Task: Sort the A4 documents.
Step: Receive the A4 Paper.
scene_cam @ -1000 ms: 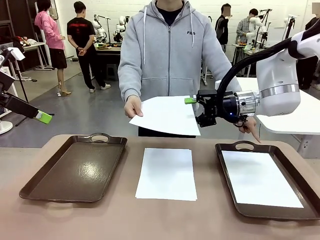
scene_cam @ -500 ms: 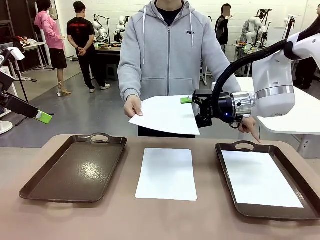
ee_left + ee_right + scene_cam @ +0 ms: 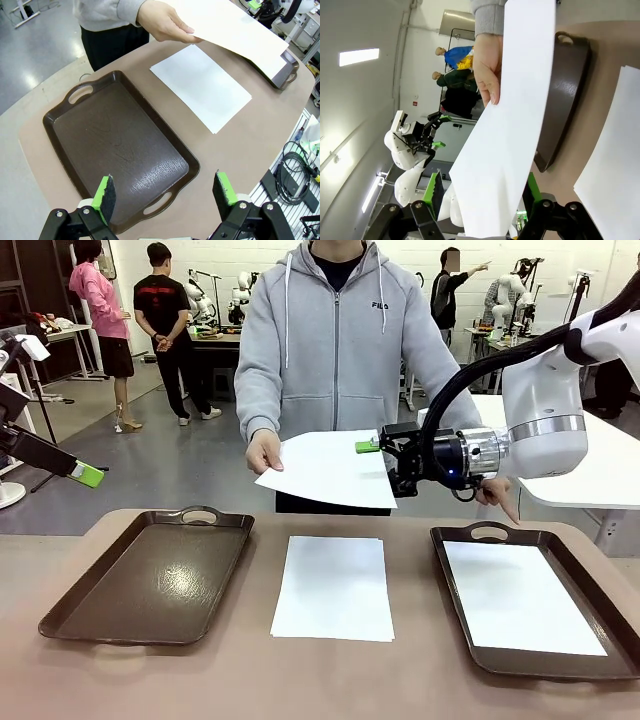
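Left gripper — spread — above brown tray

The paper sheets look matt and smooth, the brown trays glossy plastic, the table smooth matt.

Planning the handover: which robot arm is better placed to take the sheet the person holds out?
Right. The right hand, open, straddles the edge of the held A4 sheet. The left hand is out past the empty brown tray, apart from that sheet.

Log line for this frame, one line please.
phase: handover | right claw: open, jaws around sheet edge | person's hand: holding sheet | left claw: open, facing left tray
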Controlling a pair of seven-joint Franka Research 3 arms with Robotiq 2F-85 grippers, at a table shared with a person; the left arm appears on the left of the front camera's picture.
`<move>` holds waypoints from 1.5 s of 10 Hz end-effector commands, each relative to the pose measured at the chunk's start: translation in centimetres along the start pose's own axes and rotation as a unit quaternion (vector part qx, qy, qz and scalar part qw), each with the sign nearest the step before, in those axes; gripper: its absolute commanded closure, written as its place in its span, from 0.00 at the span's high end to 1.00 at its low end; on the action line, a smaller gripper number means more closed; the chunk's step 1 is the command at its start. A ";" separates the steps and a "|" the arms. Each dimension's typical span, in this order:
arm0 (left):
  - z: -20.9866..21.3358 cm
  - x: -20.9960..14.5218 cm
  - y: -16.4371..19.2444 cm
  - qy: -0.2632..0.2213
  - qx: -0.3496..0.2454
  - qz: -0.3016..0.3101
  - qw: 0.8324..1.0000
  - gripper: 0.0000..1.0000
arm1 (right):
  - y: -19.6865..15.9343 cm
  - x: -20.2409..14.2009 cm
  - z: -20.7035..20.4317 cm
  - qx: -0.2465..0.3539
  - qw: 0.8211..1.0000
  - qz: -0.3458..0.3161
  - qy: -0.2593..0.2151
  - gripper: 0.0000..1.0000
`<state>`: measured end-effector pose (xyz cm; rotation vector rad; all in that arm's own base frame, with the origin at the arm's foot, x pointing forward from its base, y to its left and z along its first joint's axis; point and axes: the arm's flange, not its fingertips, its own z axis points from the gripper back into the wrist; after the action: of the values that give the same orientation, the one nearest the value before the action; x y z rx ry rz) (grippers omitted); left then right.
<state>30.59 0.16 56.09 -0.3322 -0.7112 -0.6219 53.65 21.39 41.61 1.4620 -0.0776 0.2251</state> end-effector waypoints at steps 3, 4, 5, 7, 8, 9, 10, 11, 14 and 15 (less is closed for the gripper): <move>-0.1 0.0 0.0 0.001 0.001 0.000 1.000 1.00 | 0.0 0.8 0.0 0.002 1.000 -0.012 0.018 0.55; -0.1 0.0 0.0 0.001 0.001 0.000 1.000 1.00 | 0.0 0.8 0.2 0.004 1.000 -0.015 0.020 0.33; -0.1 0.0 0.0 0.001 0.001 0.000 1.000 1.00 | -0.2 1.0 0.5 0.008 1.000 -0.020 0.018 0.36; -0.1 0.0 0.0 0.001 0.001 0.000 1.000 1.00 | -0.1 1.1 0.8 0.008 1.000 -0.020 0.016 0.17; -0.1 0.0 0.0 0.001 0.001 0.000 1.000 1.00 | 0.0 1.1 0.8 0.008 1.000 -0.020 0.017 0.00; -0.1 0.0 0.0 0.001 0.001 0.000 1.000 1.00 | 0.0 1.1 0.8 0.008 1.000 -0.020 0.020 0.00; -0.1 0.0 0.0 0.001 0.001 0.000 1.000 1.00 | 0.0 1.1 0.8 0.013 0.999 -0.022 0.022 0.00; -0.1 0.0 0.0 0.001 0.001 0.000 1.000 1.00 | 0.0 1.0 0.8 0.014 0.999 -0.023 0.025 0.00; -0.1 0.0 0.0 0.001 0.001 0.000 1.000 1.00 | 0.2 0.8 0.7 0.011 0.999 -0.028 0.045 0.00; -0.1 0.0 0.0 0.001 0.001 0.000 1.000 1.00 | 0.3 0.7 0.7 0.013 0.998 -0.028 0.053 0.00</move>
<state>30.59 0.16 56.09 -0.3322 -0.7112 -0.6219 53.43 20.90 41.61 1.4799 -0.0001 0.2436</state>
